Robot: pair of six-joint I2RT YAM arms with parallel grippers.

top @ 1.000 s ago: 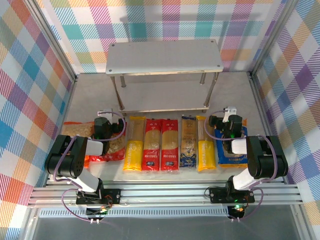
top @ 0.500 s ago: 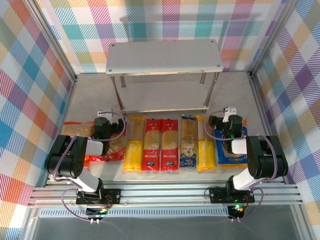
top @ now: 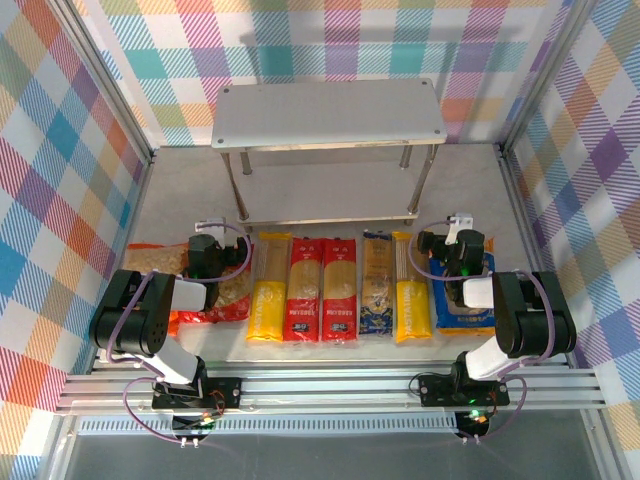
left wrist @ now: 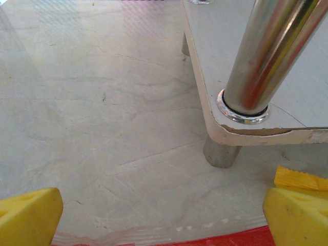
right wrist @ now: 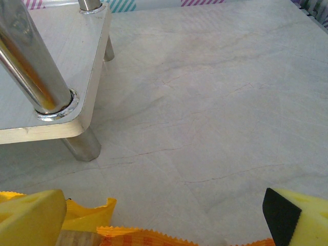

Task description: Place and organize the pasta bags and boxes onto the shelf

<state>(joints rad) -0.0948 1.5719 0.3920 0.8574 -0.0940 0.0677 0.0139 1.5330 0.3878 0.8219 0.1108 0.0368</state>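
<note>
Before the shelf [top: 330, 115], operator, your job stands at its very start: the top plate and the lower board [top: 330, 195] both lie bare, and every pack lies on the table [top: 190, 190] just in front of it. Five pasta boxes sit side by side across the shelf's front, ends pointing toward it: a yellow box [top: 268, 295], a red box [top: 303, 295], a second red box [top: 338, 295], a dark blue box [top: 378, 290] and a second yellow box [top: 412, 295]. Off the shelf's front-left corner lie the orange bag [top: 150, 258] and the red bag [top: 228, 303]; off its front-right corner lies the blue bag [top: 465, 312]. All eight are left for you to lift and arrange. Your left gripper [left wrist: 164, 215] hangs over the red bag's sealed edge, facing the shelf's front-left leg [left wrist: 266, 56], its fingers [left wrist: 28, 218] spread wide and holding nothing. Your right gripper [right wrist: 164, 220] faces the front-right leg [right wrist: 31, 66], fingers [right wrist: 31, 215] equally wide and empty above a crinkled pack edge; whether either gripper touches the packs below cannot be told.
</note>
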